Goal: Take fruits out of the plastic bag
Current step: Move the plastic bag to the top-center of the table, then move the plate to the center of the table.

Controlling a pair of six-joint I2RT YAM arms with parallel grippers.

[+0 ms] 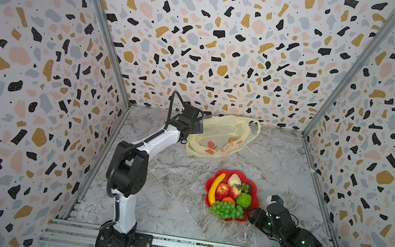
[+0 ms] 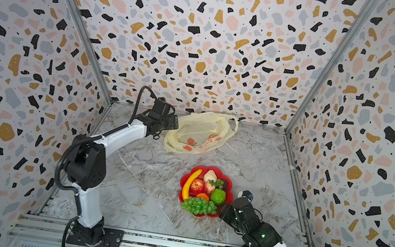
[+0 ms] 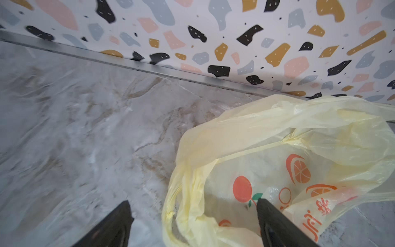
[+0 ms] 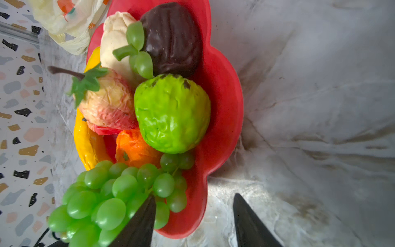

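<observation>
Marble tabletop carries the plastic bag near the back wall, lying slack. I see the fruits piled on the red plate, well apart from the bag. Left gripper hovers at the bag's edge, fingers spread wide, holding nothing. Right gripper straddles the plate rim beside the grape bunch, fingers apart, clamping nothing
</observation>
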